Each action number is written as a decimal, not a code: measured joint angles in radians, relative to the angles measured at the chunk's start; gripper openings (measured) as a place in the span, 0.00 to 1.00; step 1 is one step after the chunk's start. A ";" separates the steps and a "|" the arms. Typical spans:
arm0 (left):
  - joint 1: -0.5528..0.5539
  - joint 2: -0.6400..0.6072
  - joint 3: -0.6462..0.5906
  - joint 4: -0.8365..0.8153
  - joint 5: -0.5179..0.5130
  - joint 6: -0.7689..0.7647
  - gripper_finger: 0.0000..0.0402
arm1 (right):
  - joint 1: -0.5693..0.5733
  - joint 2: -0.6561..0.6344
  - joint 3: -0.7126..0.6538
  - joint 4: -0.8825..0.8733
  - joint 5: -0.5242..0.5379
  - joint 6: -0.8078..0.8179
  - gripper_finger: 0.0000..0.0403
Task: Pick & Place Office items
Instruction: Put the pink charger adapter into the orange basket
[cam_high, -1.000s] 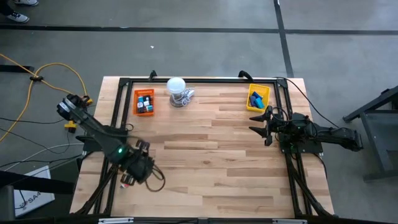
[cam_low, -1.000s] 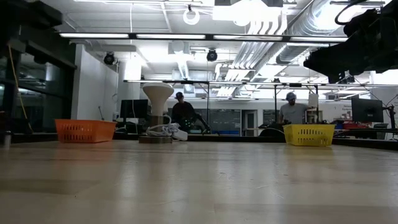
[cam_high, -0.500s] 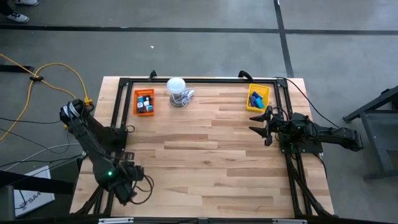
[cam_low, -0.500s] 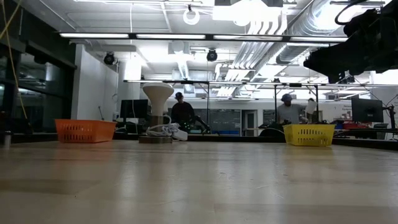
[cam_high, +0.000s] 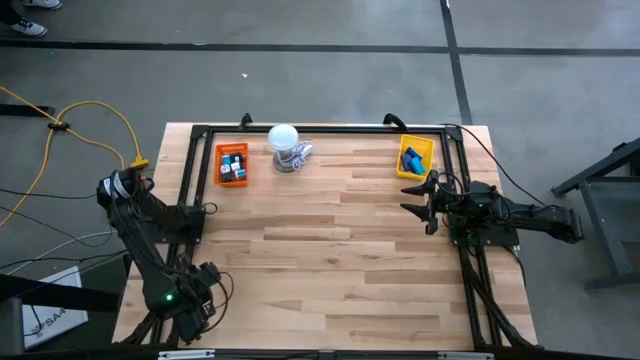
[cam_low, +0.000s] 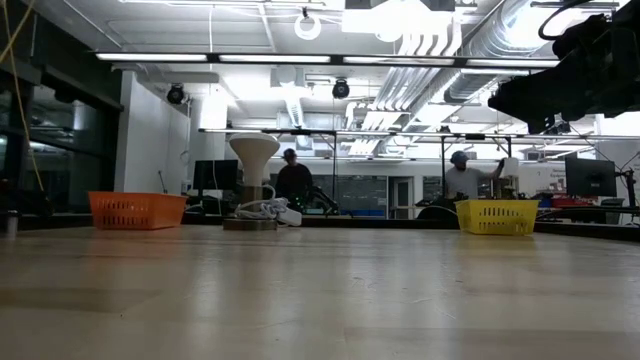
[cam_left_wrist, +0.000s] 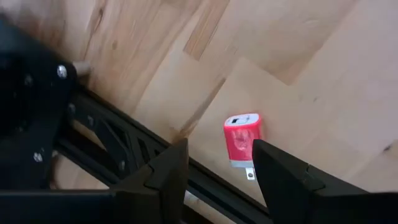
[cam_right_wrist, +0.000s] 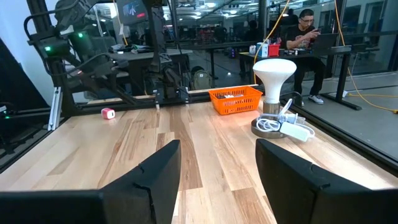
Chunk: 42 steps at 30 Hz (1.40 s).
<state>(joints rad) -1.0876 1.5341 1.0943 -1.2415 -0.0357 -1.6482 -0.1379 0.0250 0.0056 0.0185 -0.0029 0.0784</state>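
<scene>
Near the front-left table corner, left gripper (cam_left_wrist: 214, 171) hovers with fingers spread over a small red plug-like item (cam_left_wrist: 242, 139) lying on the wood, just beside the black frame rail (cam_left_wrist: 118, 146); nothing is pinched. Same red item (cam_right_wrist: 108, 113) shows far off in the right wrist view, alone near the table edge. Right gripper (cam_high: 418, 196) sits at the right side of the table (cam_high: 330, 260), fingers spread and empty, just in front of the yellow tray (cam_high: 402, 169). Blue and teal blocks (cam_high: 414, 156) lie in that tray. Farther back-left, orange tray (cam_high: 219, 166) holds red, black, teal and white bits (cam_high: 233, 165). White round-topped lamp stands just right of it. 2 people (cam_low: 293, 178) show in the room behind.
</scene>
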 joint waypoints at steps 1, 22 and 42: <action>-0.005 0.009 0.000 0.000 0.000 -0.017 0.42 | 0.000 0.000 0.000 0.000 0.000 0.000 0.48; -0.015 0.112 0.000 0.039 -0.015 -0.093 0.42 | 0.000 0.000 0.000 0.000 0.000 0.000 0.48; -0.044 0.185 -0.002 0.116 0.034 -0.108 0.42 | 0.000 0.000 0.000 0.000 0.000 0.000 0.48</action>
<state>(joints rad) -1.1318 1.7187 1.0924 -1.1253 -0.0014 -1.7564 -0.1375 0.0253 0.0056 0.0185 -0.0029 0.0784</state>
